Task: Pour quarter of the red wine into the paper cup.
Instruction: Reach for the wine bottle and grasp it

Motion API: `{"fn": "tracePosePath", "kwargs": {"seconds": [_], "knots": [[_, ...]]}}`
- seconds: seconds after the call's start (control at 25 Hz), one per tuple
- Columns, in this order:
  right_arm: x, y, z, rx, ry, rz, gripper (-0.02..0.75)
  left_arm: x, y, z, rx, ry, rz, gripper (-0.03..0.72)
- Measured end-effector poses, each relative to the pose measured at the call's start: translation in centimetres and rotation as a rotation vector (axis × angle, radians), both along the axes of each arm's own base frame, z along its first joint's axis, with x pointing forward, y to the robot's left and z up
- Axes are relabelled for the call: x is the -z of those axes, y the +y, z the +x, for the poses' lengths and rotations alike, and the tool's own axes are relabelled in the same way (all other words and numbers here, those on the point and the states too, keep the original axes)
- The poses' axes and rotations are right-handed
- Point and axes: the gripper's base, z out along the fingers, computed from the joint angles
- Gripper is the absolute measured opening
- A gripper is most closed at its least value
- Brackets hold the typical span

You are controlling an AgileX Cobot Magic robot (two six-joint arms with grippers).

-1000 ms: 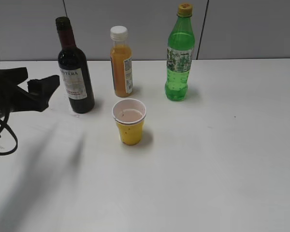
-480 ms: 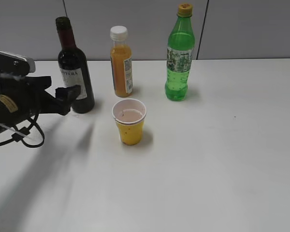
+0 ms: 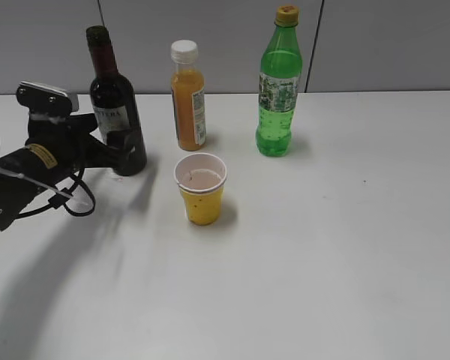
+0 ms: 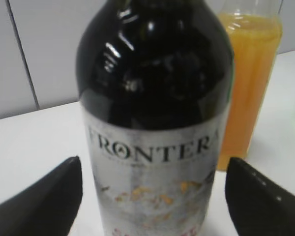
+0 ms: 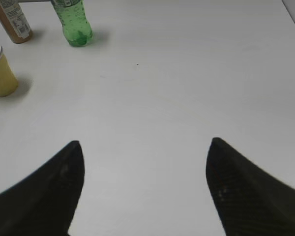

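White and smooth, the table [image 3: 345, 247] runs back to a grey wall [image 3: 390, 37] with thin dark seams.

The wine [image 3: 114, 105] stands up straight at the back left. It is a small bottle of dark shiny glass with round shoulders, a thin maroon neck and a pale paper label that reads "FRONTERA" in the left wrist view. The left gripper [image 3: 124, 146] is at the lower part of the bottle. Its black fingers [image 4: 44, 196] are spread wide, one on each side of the label, with white table showing in the gaps, so it is open and not squeezing.

The cup [image 3: 201, 189] sits in front and to the right of the wine, near but not touching. It is short, yellow paper with a white rim, and something pinkish lies inside.

Behind the cup stands the juice [image 3: 187, 97], clear plastic, orange inside, with a white cap. The soda [image 3: 278, 86] is green, bumpy plastic, further right.

The right gripper [image 5: 142, 191] hangs over bare table with its black fingers wide apart, holding nothing. The right half and the front of the table give lots of room.
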Motion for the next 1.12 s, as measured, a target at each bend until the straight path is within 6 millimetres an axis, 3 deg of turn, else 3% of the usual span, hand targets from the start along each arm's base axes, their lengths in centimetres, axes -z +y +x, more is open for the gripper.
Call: {"fn": "tracePosePath", "kwargs": {"seconds": [0.4, 0.76, 1.12], "knots": [[0.0, 0.0, 0.0, 0.000, 0.000, 0.000, 0.586, 1.3, -0.6, 2.6, 0.003, -0.024, -0.012, 0.690], [0.0, 0.0, 0.0, 0.000, 0.000, 0.000, 0.586, 2.6, -0.8, 3.0, 0.011, -0.008, -0.008, 0.666], [0.0, 0.0, 0.0, 0.000, 0.000, 0.000, 0.586, 1.6, -1.2, 4.3, 0.013, -0.050, -0.026, 0.648]]}}
